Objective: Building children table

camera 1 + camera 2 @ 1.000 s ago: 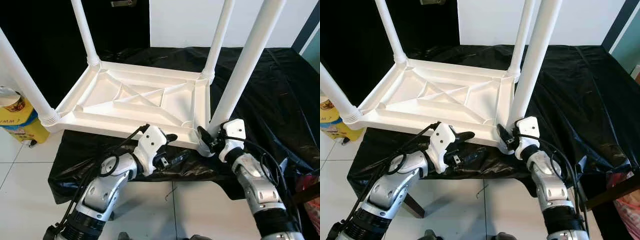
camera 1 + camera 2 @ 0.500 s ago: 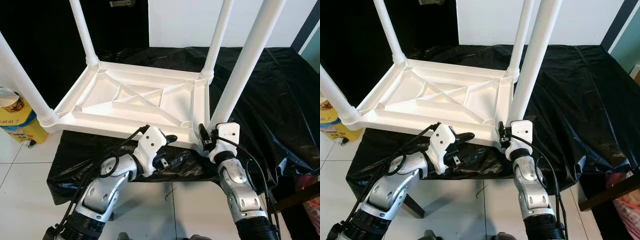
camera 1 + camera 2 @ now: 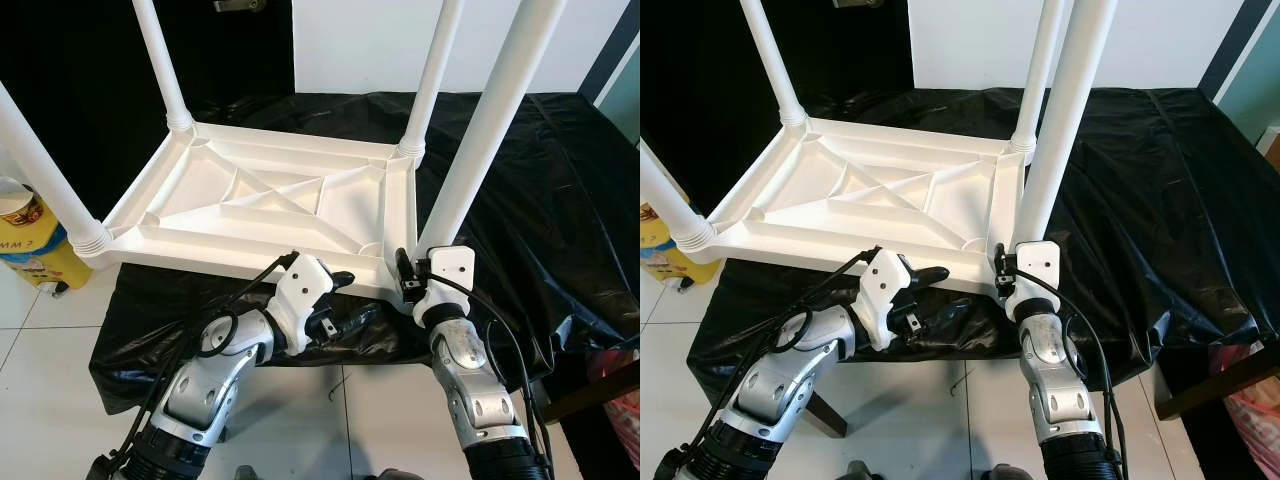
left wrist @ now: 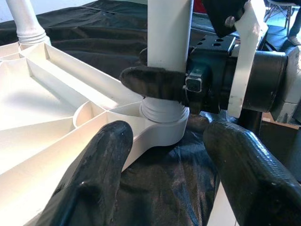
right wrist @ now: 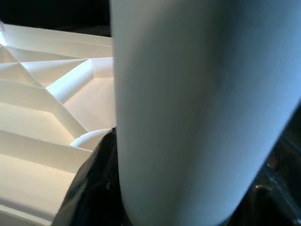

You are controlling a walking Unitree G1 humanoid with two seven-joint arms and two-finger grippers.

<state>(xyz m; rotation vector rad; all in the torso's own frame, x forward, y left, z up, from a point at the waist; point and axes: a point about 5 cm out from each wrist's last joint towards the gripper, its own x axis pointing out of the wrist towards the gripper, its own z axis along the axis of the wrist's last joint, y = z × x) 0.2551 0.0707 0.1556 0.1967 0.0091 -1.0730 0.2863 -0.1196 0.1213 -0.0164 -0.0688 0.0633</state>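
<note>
A white plastic children's table [image 3: 270,200] lies upside down on a surface draped in black sheet, its legs pointing up. My right gripper [image 3: 410,272] is at the base of the near right leg [image 3: 480,140], just above its threaded collar [image 4: 164,113]. One of its fingers [image 4: 155,82] crosses the front of the leg, and the leg [image 5: 197,108] stands between the fingers in the right wrist view. My left gripper [image 3: 345,298] hovers open by the table's front rim, left of that corner, with both fingers [image 4: 94,179] apart and nothing between them.
The black sheet [image 3: 530,200] hangs over the front edge toward white floor tiles. A yellow container [image 3: 40,255] stands on the floor at the left. Something red [image 3: 620,400] sits low at the right. Three other legs rise at the table's remaining corners.
My right gripper has turned where it already was, at the base of the near right leg, its forearm now more upright. The left gripper has stayed put.
</note>
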